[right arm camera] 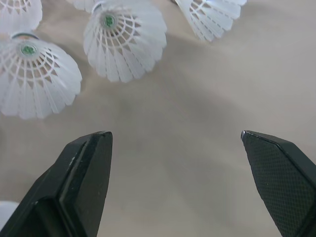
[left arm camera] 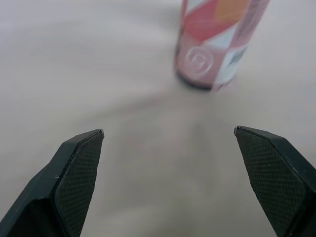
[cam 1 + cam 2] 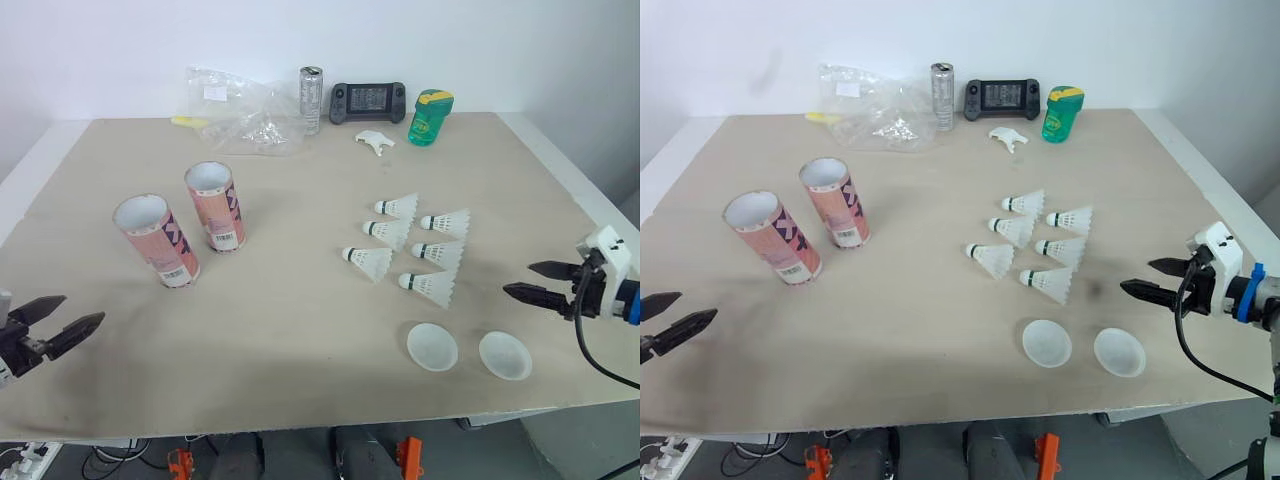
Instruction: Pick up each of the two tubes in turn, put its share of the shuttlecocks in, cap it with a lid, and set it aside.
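1. A beige tabletop [image 3: 290,340] runs up to a white wall.
2. Two pink tubes stand on its left half with their open mouths up. The near tube [image 3: 156,240] and the far tube [image 3: 215,206] are just beside each other, not touching.
3. Six white shuttlecocks [image 3: 388,232] lie on their sides right of centre, in two rough columns, corks pointing left.
4. Two round translucent lids [image 3: 432,346] lie side by side on the tabletop, nearer the front edge than the shuttlecocks.
5. The left claw [image 3: 80,310] hovers at the front left edge, fingers spread and empty. In its wrist view the base of a tube [image 2: 210,59] stands ahead of it.
6. The right claw [image 3: 518,279] hangs at the right edge with fingers apart, holding nothing and pointing towards the shuttlecocks.
7. Along the wall sit a crumpled plastic bag [image 3: 245,115], a silver can [image 3: 311,99], a handheld game console [image 3: 368,102] and a green bottle [image 3: 430,116].
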Robot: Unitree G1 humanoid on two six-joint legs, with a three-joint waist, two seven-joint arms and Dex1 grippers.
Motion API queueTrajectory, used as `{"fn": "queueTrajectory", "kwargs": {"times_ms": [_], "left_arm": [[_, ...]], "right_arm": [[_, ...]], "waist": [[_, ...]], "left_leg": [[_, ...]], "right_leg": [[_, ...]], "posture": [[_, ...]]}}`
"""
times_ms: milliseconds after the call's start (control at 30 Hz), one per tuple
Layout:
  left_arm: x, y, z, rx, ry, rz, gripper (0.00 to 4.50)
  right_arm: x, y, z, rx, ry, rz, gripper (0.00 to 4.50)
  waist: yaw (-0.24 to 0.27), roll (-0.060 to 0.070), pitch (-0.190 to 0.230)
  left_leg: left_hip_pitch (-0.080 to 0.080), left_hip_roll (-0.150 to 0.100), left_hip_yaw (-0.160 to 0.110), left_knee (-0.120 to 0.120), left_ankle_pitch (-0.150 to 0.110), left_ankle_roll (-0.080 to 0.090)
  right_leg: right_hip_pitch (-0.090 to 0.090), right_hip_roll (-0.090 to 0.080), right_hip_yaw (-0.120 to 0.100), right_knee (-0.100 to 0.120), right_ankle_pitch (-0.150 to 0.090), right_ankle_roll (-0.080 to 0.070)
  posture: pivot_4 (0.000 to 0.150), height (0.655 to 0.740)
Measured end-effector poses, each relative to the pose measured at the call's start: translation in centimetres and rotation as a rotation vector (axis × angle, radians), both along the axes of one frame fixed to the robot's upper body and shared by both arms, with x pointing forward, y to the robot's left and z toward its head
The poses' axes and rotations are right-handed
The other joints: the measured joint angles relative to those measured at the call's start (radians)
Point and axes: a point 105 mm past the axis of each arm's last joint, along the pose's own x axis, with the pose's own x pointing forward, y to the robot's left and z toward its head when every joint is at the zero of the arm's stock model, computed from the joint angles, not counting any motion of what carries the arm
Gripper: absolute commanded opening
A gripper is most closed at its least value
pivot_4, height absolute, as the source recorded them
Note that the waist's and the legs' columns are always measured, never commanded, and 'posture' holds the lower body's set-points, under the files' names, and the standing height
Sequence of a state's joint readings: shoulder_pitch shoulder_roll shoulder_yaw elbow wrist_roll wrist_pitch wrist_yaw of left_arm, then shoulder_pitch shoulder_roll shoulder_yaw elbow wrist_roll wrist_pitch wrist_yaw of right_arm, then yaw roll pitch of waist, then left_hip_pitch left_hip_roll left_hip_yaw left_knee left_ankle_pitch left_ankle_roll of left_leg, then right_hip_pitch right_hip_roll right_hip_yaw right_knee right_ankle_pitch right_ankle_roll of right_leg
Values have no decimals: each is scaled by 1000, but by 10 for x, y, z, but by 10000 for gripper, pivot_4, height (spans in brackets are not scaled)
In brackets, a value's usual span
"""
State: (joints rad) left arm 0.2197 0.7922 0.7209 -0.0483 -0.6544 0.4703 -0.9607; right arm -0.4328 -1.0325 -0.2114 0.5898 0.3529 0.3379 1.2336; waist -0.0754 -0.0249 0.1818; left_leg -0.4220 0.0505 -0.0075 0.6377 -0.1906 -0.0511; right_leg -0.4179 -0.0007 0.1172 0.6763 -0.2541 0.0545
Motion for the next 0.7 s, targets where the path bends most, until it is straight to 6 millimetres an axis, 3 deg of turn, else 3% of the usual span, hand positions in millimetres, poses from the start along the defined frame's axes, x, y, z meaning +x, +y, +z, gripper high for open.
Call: {"fn": "queueTrajectory", "kwargs": {"times_ms": [167, 300, 367, 500, 700], "left_arm": [[-6, 10, -11, 43, -1, 41, 44179], [0, 3, -22, 156, -39, -21, 44179], [9, 0, -22, 183, -76, -35, 44179], [28, -11, -21, 213, -125, -88, 44179], [59, -35, -25, 202, -154, -216, 44179]], "right_arm": [[8, 16, 36, 81, -110, 44, 44715], [11, 76, 97, 180, -299, 266, 44715], [5, 107, 108, 183, -335, 388, 44715], [-5, 165, 92, 177, -286, 585, 44715], [-22, 230, 72, 172, -255, 805, 44715]], "waist": [[-2, 0, 0], [-6, 0, 0], [-2, -2, -2], [3, -5, -3], [3, -5, -3]], "left_leg": [[1, 0, 2, 0, 0, 0], [2, 1, 1, 0, 1, 1], [1, 2, 0, 0, 1, 1], [-1, 1, 1, 0, 1, 1], [-5, 1, -1, 0, 1, 1]], "right_leg": [[-2, 0, 2, 4, -1, -1], [-2, 3, 3, 5, -1, -1], [-2, 5, 3, 6, 0, -2], [-3, 2, 3, 5, -1, 0], [-6, 2, 0, 5, 1, 4]], "posture": [[1500, 7236], [1500, 7236], [1500, 7236], [1500, 7236], [1500, 7236]]}}
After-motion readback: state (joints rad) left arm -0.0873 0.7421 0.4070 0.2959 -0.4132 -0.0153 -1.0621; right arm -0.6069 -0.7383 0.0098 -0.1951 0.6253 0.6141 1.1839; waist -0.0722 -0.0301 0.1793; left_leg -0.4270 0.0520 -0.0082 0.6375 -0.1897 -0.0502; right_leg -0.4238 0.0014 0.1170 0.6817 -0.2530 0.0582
